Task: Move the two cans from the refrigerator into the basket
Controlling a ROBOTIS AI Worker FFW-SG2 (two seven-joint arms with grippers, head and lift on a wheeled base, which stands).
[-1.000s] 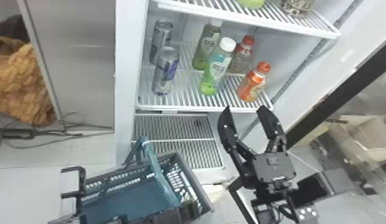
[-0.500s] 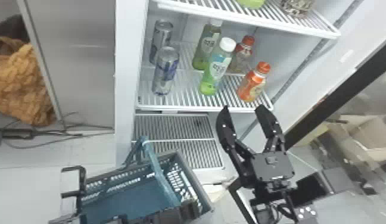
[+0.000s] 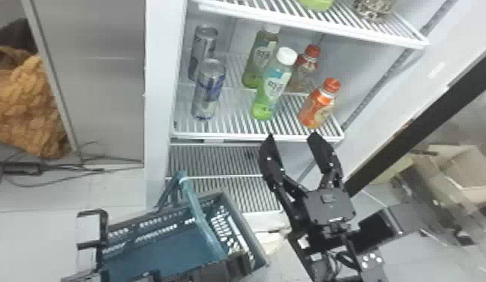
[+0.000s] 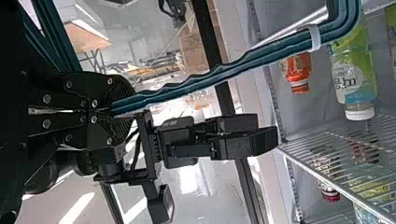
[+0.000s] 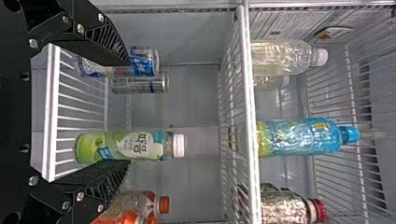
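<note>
- On the far left, past a tall grey panel, a puffy orange-brown bundle, near black cords on the floor.
- Low, by the front of the fridge, a blue basket with a grey rim and a blue-green handle.
- On the middle shelf, by the left edge, two tall silver cans, both standing up: the back can farther in, the front can nearer the front left corner.
- At the basket, the left claw, closed tight on the handle.
- Around the middle of the same shelf, two green bottles with white caps: the back green bottle farther in, the front green bottle nearer the front edge.
- Just in front of the shelf's front edge, right of the middle, the right claw, spread wide with nothing in it.
- Farther back on the shelf, toward the right edge, a red-capped bottle.
- Near the front right corner, an orange bottle, upright.
- On the top shelf, a green bottle bottom, then a speckled bottle nearer the right edge.
- On the far right, brown boxes.
</note>
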